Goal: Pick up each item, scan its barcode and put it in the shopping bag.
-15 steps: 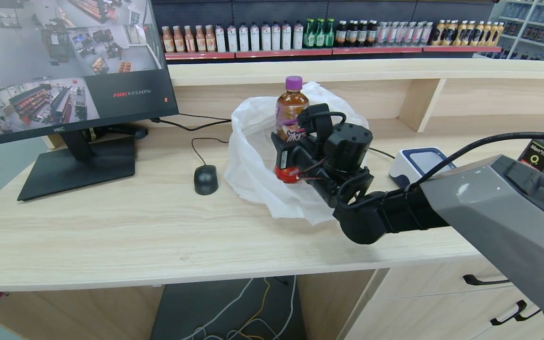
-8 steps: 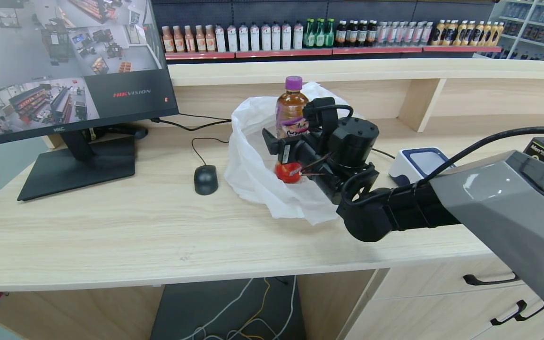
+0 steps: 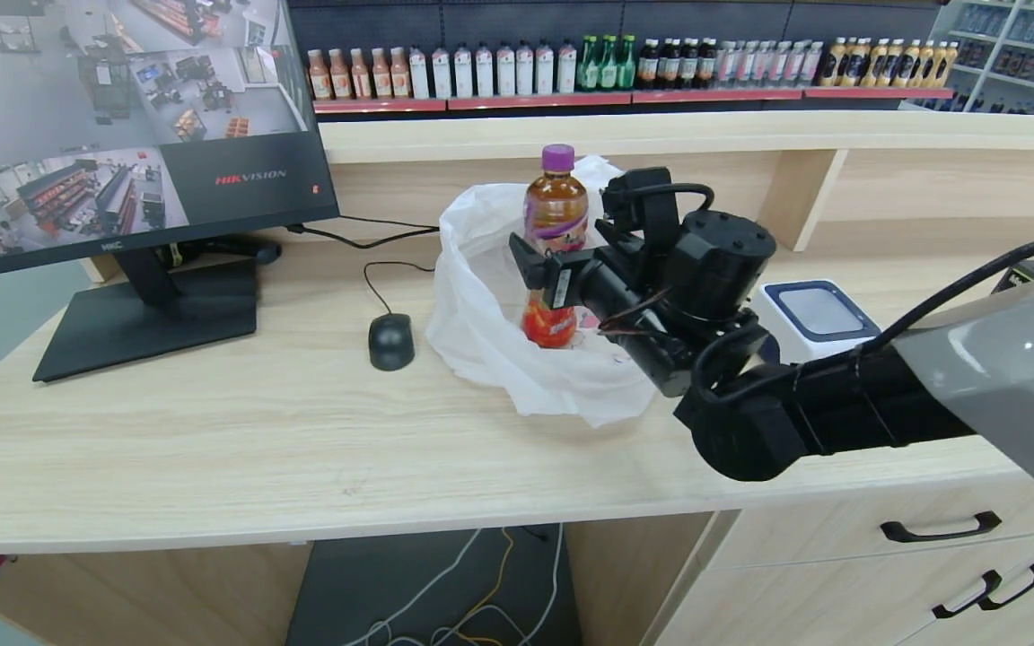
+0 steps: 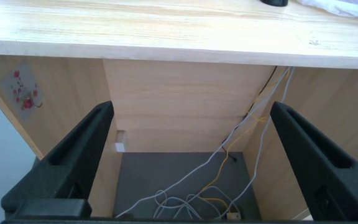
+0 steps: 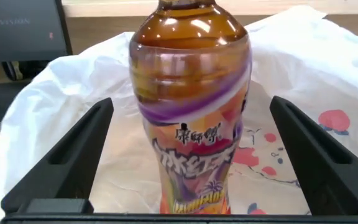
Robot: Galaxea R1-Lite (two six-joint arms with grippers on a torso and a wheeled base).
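2 grippers, both w/ fingers apart. Right gripper (image 5: 191,104) sits at the mouth of the shopping bag (image 3: 481,296), one finger each side of the bottle (image 3: 556,211). In the right wrist view there's a gap on both sides, so it's not clamped on anything. Bottle is upright, purple cap up, standing inside the bag. Bag is mid-counter (image 3: 212,431), nearer the back edge, between mouse (image 3: 390,341) and scanner (image 3: 809,314). Left gripper (image 4: 191,107) is up out past the counter's front edge, nothing between its fingers.

Step in hand, as I read it: bottle is bagged, so get the right gripper out w/o knocking it.
- Hold fingers wide, no re-closing.
- Back out straight along the arm's own line, toward the counter's front-right corner. No sideways swing, or a finger clips the bottle.
- Bottle is tall and narrow on soft plastic, prob. tips easily, so go slow at first.
- Thin bag film could snag on a finger and drag the bag along.
- Can't tell if the base sits flat, bag folds hide it.
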